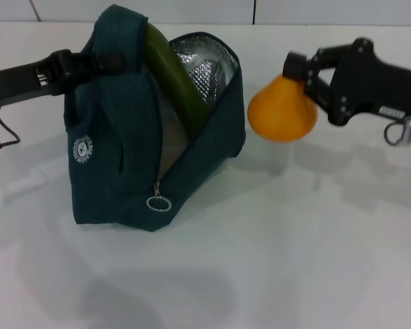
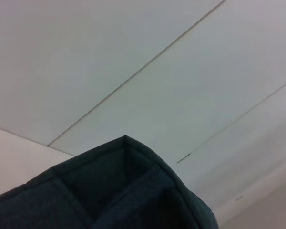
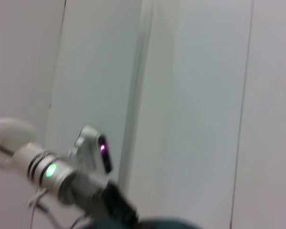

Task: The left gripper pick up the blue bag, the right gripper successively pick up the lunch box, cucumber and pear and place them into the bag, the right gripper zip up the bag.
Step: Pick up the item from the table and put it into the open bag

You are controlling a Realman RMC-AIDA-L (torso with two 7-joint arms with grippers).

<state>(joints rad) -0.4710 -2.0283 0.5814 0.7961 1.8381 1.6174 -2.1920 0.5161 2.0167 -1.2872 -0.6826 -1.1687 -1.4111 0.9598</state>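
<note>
The blue bag (image 1: 123, 157) stands on the white table with its mouth open, showing the silver foil lining. My left gripper (image 1: 94, 63) is shut on the bag's top at the handle and holds it up. The dark green cucumber (image 1: 175, 75) leans inside the bag, its upper end sticking out of the mouth. To the right of the bag and above the table, my right gripper (image 1: 303, 81) is shut on the narrow end of the orange-yellow pear (image 1: 282, 113). The lunch box is hidden. The left wrist view shows only a corner of the bag's fabric (image 2: 119, 191).
The ring zipper pull (image 1: 158, 203) hangs at the low front end of the zip. A thin black cable (image 1: 3, 140) trails under the left arm. The white table (image 1: 274, 260) lies under both arms. The right wrist view shows the left arm's silver wrist (image 3: 57, 174) before a wall.
</note>
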